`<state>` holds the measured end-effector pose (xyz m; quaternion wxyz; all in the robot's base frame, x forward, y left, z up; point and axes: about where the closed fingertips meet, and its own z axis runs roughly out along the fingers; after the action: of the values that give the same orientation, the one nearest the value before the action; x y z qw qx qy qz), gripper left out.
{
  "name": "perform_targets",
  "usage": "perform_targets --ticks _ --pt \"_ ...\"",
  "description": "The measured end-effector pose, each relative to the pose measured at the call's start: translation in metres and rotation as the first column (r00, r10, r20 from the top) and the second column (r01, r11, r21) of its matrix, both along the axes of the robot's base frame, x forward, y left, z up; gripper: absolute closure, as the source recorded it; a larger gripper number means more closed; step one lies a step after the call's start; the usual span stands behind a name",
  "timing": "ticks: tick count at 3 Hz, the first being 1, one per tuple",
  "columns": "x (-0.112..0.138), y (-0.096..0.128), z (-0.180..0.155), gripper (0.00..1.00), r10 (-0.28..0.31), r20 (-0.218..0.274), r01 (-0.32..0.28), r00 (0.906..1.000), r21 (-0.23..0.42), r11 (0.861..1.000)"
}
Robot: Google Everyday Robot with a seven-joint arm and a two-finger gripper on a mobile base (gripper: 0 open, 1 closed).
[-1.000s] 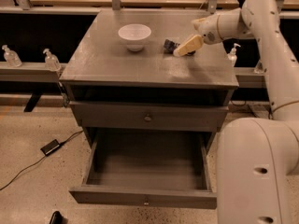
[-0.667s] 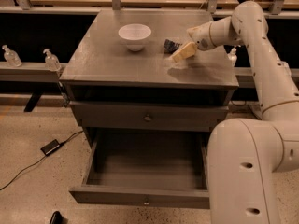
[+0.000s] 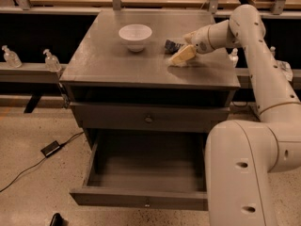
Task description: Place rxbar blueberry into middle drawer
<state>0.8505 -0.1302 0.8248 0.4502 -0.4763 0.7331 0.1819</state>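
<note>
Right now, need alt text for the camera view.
The robot's gripper is low over the top of a grey cabinet, right beside a small dark snack bar, with a white bowl nearby on the same top. Below, the lower drawer is pulled open.

- Dim, warm light from overhead; worktop (image 3: 113,67) has a faint sheen.
- Deep shadow inside middle drawer (image 3: 141,199) & in the recess under the top.
- Pale pincer (image 3: 181,54), at worktop's right rear, catches light.
</note>
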Motion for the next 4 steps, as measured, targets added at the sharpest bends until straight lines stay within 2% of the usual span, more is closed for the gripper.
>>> perform_targets --ticks 3,4 --pt "0.0008 0.0047 -0.001 0.87 0.006 -0.005 -0.006 1.0 0.001 1.0" --pt "0.0007 0.0047 -0.0007 1.0 0.006 -0.005 -0.006 1.0 0.001 1.0"
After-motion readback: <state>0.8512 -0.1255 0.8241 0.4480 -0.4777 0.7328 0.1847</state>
